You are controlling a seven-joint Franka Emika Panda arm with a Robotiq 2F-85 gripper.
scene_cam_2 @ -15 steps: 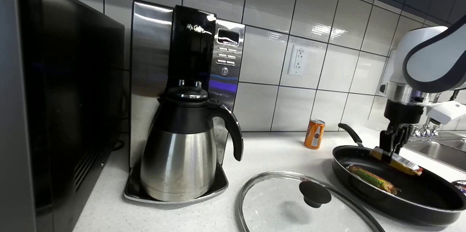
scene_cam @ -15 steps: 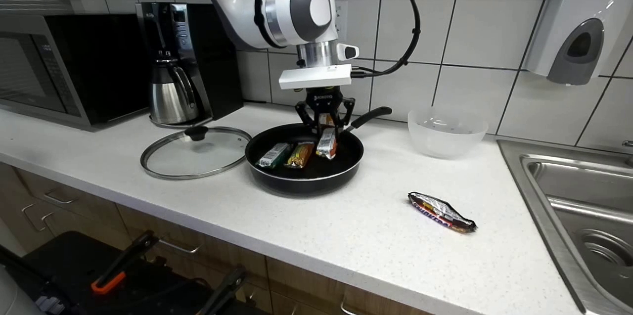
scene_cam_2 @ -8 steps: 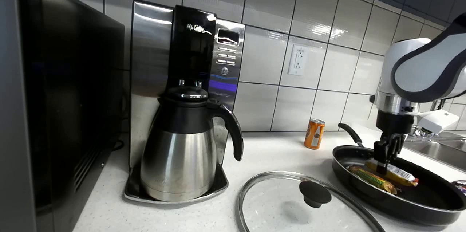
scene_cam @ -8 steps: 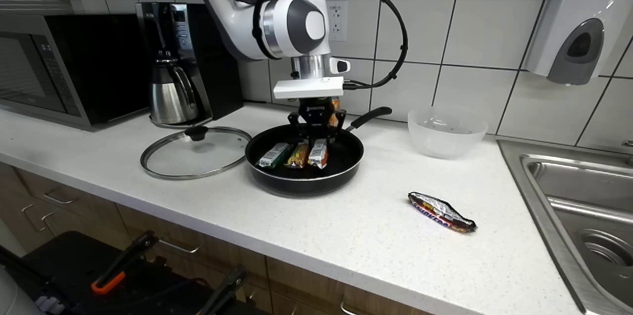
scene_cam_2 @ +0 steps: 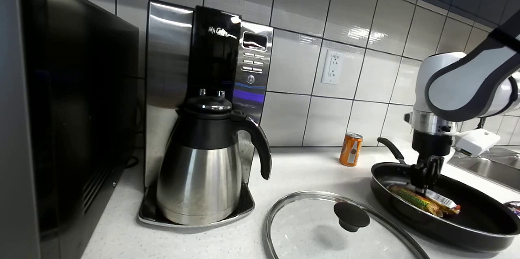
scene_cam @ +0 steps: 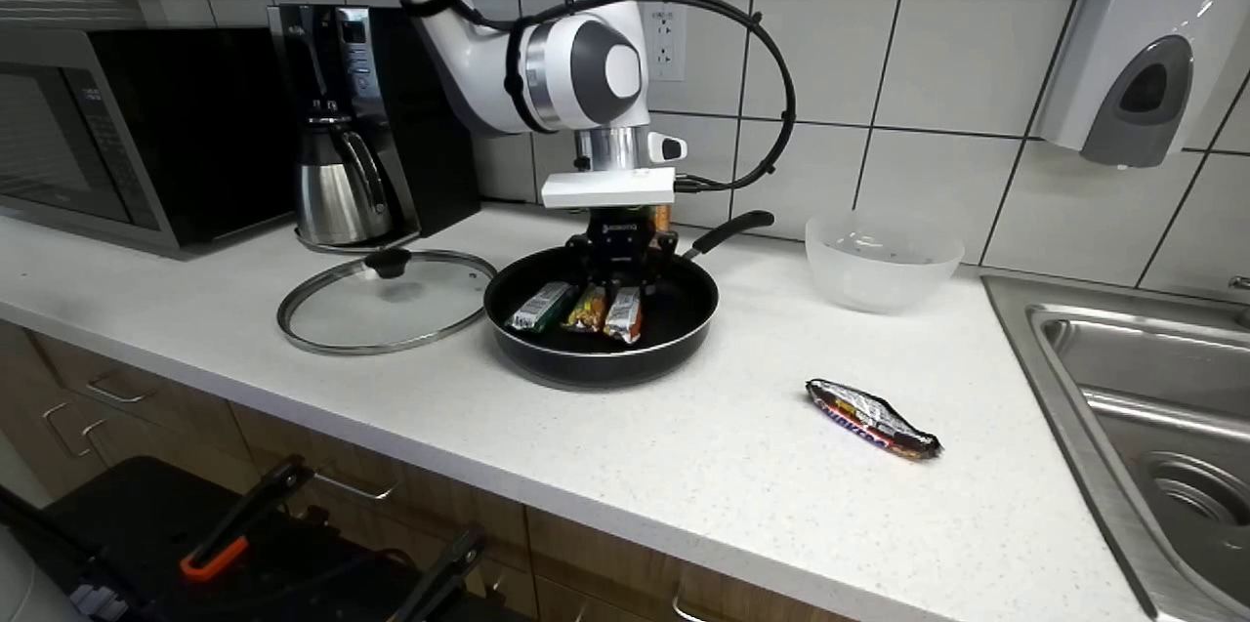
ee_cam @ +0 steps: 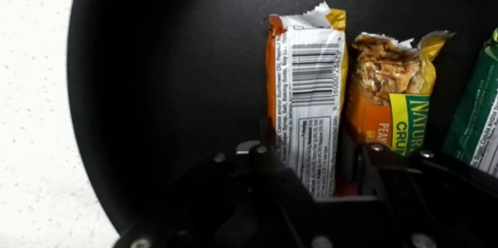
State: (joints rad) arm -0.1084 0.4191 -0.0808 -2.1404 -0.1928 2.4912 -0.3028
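Grasping the white bar from both sides, the end effector points down inside the pan; whether the bar bears on the pan's base cannot be told. One jaw occupies the narrow gap between the white bar and the orange bar. The opposite jaw has a broad stretch of dark base between it and the rim. Beyond the orange bar lies the green bar, set apart from it and near the rim on the side of the lid.

The pan sits on the counter, between the front edge and the wall, with its handle slanting back toward the wall. On the side away from the lid, a wide run of counter extends to the sink; a bowl stands on it near the wall, and a packet lies farther forward.

Obstructions noted: the lid lies on the counter with its rim very near the pan; contact between them cannot be determined. A can stands upright by the wall, near the handle. Behind the lid, the coffee maker with its jug stands beside the microwave. Higher up, a cable bows out toward the sink side.
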